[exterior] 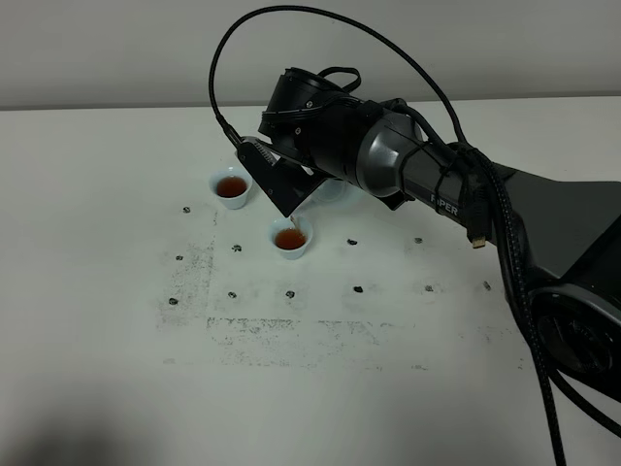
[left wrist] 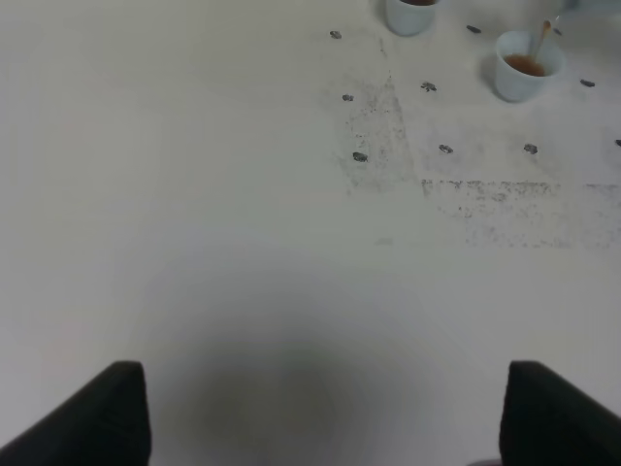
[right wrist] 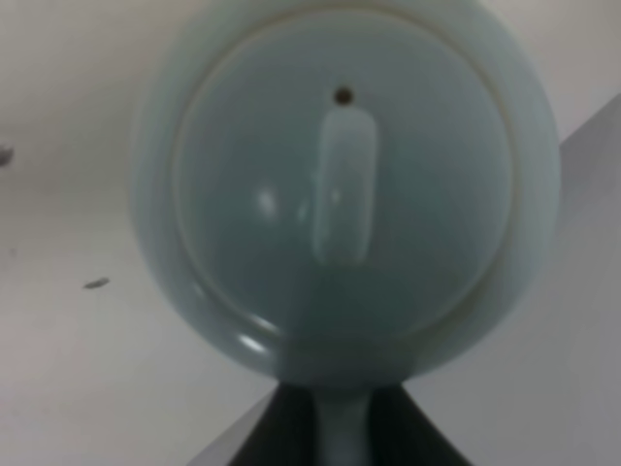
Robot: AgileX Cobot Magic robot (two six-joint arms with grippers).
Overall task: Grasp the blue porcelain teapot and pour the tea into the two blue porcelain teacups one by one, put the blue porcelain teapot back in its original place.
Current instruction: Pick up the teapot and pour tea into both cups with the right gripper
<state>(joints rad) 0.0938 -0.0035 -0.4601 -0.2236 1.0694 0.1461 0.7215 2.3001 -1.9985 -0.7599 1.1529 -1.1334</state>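
The blue porcelain teapot (right wrist: 344, 194) fills the right wrist view, lid and knob facing the camera. My right gripper (right wrist: 340, 432) is shut on its loop handle. In the exterior view the gripper (exterior: 281, 180) holds the teapot (exterior: 330, 190) tilted, mostly hidden behind the wrist. A thin stream of tea falls into the nearer teacup (exterior: 290, 238), which holds brown tea. The other teacup (exterior: 231, 187), farther left, also holds tea. My left gripper (left wrist: 325, 417) is open and empty over bare table, far from both teacups (left wrist: 527, 70) (left wrist: 408, 15).
The white table (exterior: 116, 320) carries small dark marks and a scuffed grey patch (exterior: 291, 330) in front of the cups. The right arm's black cable (exterior: 505, 262) loops over the arm on the right side.
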